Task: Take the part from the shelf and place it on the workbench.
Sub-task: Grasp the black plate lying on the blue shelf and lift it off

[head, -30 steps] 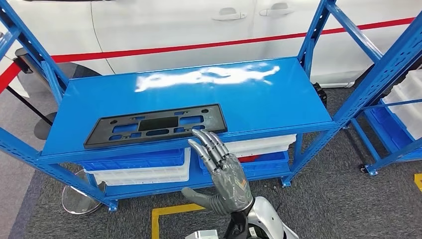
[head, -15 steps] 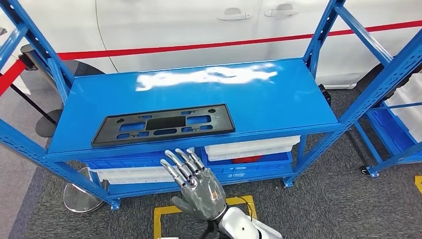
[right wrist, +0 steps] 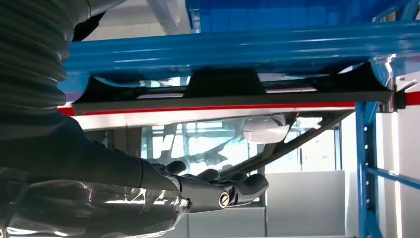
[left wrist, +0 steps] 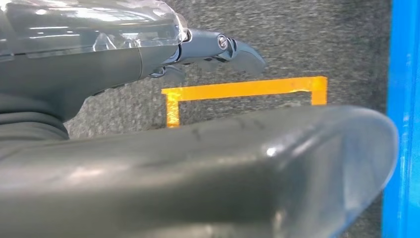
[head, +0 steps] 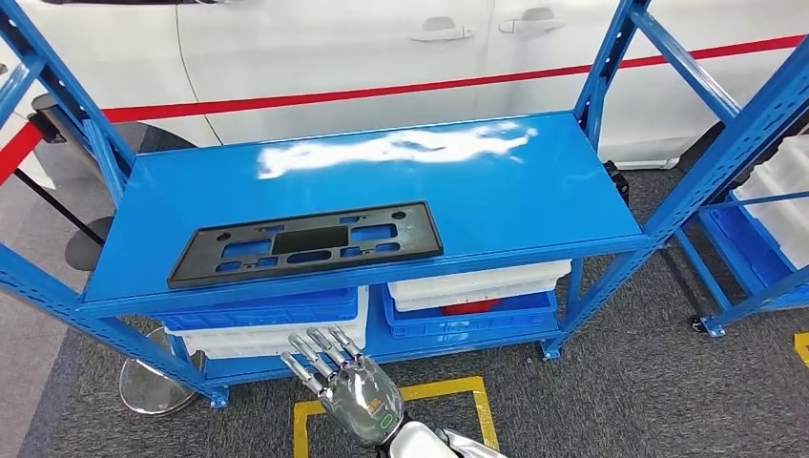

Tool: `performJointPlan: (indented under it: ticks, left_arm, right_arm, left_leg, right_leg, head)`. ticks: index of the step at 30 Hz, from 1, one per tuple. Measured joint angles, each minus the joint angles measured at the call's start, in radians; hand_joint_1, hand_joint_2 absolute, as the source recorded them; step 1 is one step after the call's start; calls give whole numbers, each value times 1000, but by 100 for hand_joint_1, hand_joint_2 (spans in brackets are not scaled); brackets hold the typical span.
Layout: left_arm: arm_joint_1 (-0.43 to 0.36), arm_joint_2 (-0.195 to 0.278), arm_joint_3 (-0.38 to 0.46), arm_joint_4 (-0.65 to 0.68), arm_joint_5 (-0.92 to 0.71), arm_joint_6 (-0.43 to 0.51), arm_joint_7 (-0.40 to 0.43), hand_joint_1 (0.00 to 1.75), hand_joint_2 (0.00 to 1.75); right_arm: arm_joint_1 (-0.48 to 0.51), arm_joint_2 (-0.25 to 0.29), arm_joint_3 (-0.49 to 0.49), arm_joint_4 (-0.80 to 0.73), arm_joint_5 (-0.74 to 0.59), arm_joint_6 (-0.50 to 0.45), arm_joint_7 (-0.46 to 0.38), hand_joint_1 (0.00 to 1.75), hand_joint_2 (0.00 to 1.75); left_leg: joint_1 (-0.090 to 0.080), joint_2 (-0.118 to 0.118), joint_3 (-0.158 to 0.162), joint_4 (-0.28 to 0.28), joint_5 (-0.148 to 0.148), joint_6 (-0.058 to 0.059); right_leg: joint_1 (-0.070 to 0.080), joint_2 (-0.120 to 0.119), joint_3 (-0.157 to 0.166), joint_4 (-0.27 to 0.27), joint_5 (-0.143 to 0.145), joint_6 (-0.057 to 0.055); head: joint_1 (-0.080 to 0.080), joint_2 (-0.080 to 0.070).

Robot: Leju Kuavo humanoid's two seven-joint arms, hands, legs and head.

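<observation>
Head view: the part (head: 307,242), a flat black plate with slotted cut-outs, lies on the blue shelf (head: 477,191), toward the front edge and left of centre. Nothing touches it.

Below the shelf edge we see our right hand (head: 348,382), back of the hand up, fingers (head: 315,348) spread and extended toward the shelf, holding nothing. It sits well short of the part, in front of the lower tier. From the right wrist view the same hand (right wrist: 218,191) shows fingers stretched out and slightly apart, empty, with the front edge of the shelf and the dark edge of the part (right wrist: 223,94) beyond them.

Left wrist view: our left hand (left wrist: 208,49) hangs over grey carpet (left wrist: 307,39), fingers extended with nothing in them; how far apart they are we cannot tell. An orange floor marking (left wrist: 247,89) lies beneath, and a blue upright (left wrist: 403,99) runs along one side.

Lower tier of the shelf holds blue bins (head: 267,307) and white bins (head: 477,284), with something red (head: 469,306) showing in one of them. A yellow floor outline (head: 448,391) sits by the right hand. Behind the shelf stands a white car (head: 382,48) with a red barrier belt in front of its doors. A second blue rack (head: 754,219) stands at right with white bins. A round metal stand base (head: 148,382) rests on the floor at left.
</observation>
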Motion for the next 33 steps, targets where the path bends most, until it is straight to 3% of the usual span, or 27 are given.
performJointPlan:
  ticks: [3,5,8,9,10,11,13,15,18,20,23,24,25,26,28,29,30,33]
  left_arm:
    - [0,2,8,0,5,-21,-2,0,0]
    - [-1,3,14,0,10,-40,-2,0,0]
    - [-3,4,22,0,13,-55,-3,0,0]
    - [-2,4,23,0,13,-57,-3,0,0]
    - [-1,5,24,0,13,-58,-3,0,0]
    - [-1,5,25,0,13,-58,-3,0,0]
    - [0,3,27,1,12,-59,-4,0,0]
    - [-2,1,28,3,12,-60,-5,0,0]
    - [-4,0,29,5,8,-60,-6,0,0]
    - [-6,1,29,5,3,-61,-7,0,0]
    - [-8,1,29,5,-1,-61,-8,0,0]
    - [-7,1,29,5,-2,-61,-8,0,0]
    - [-6,1,29,5,-3,-61,-8,0,0]
    - [-5,1,29,5,-4,-61,-8,0,0]
    - [-4,1,29,5,-6,-61,-8,0,0]
    - [-5,1,29,5,-7,-61,-8,0,0]
    - [-6,1,29,5,-8,-61,-7,0,0]
    - [-5,0,29,6,-10,-62,-6,0,0]
  right_arm:
    - [-9,18,0,32,30,-9,5,0,175]
    - [-16,29,-2,44,61,-21,9,0,175]
    - [-21,36,-8,45,83,-34,13,0,175]
    - [-21,36,-11,45,84,-35,15,0,175]
    - [-21,36,-12,45,84,-35,17,0,175]
    - [-22,37,-15,45,84,-35,19,0,175]
    - [-24,38,-20,45,84,-35,24,0,175]
    - [-27,39,-27,44,85,-36,27,0,175]
    - [-31,43,-35,46,85,-38,24,0,175]
    - [-37,49,-41,47,85,-38,17,0,175]
    - [-46,59,-50,51,85,-38,0,0,175]
    - [-47,61,-54,54,85,-38,-6,0,175]
    - [-47,63,-58,58,85,-38,-12,0,175]
    - [-47,65,-62,61,85,-38,-18,0,175]
    - [-49,72,-68,69,85,-38,-26,0,175]
    - [-51,76,-71,72,85,-39,-29,0,175]
    - [-53,79,-73,75,85,-39,-32,0,175]
    - [-59,85,-81,85,85,-40,-42,0,175]
  left_leg:
    - [-3,-1,7,-12,-1,25]
    - [-2,-1,20,-19,0,38]
    - [-6,0,27,-21,-5,49]
    - [-9,-1,29,-21,-8,52]
    - [-11,-2,34,-21,-12,53]
    - [-13,-2,41,-21,-17,53]
    - [-18,-3,59,-21,-31,51]
    - [-19,-3,67,-23,-42,43]
    - [-19,-1,73,-15,-46,26]
    - [-18,-1,62,27,-64,15]
    - [-9,0,-38,196,-134,-2]
    - [-6,0,-72,237,-145,-9]
    - [-2,0,-92,249,-135,-15]
    - [2,0,-93,223,-104,-20]
    - [8,1,-57,98,-8,-26]
    - [6,3,-44,43,14,-24]
    - [4,4,-36,10,28,-17]
    - [-1,5,-35,1,31,14]
  right_leg:
    - [-1,1,2,6,4,20]
    - [-2,-1,-18,55,-20,28]
    - [0,-1,-124,235,-96,30]
    - [1,-1,-154,276,-104,29]
    - [2,-1,-167,281,-92,26]
    - [5,-1,-159,247,-59,20]
    - [14,-2,-109,116,25,-1]
    - [24,-2,-73,22,55,-19]
    - [24,0,-58,-2,53,-30]
    - [17,0,-36,-15,48,-37]
    - [12,-1,-18,-20,37,-42]
    - [12,0,-13,-20,31,-41]
    - [11,1,-6,-19,26,-39]
    - [9,2,2,-19,19,-37]
    - [5,3,20,-16,4,-28]
    - [5,3,25,-13,-2,-23]
    - [6,3,27,-11,-8,-16]
    - [10,3,29,-8,-20,2]
  head:
    - [0,0]
    - [1,0]
    - [2,0]
    - [2,0]
    - [2,0]
    - [2,0]
    - [0,0]
    - [-3,0]
    - [-5,0]
    - [-8,0]
    - [-12,0]
    - [-12,0]
    - [-12,0]
    - [-12,0]
    - [-12,0]
    - [-13,0]
    - [-14,0]
    - [-16,0]
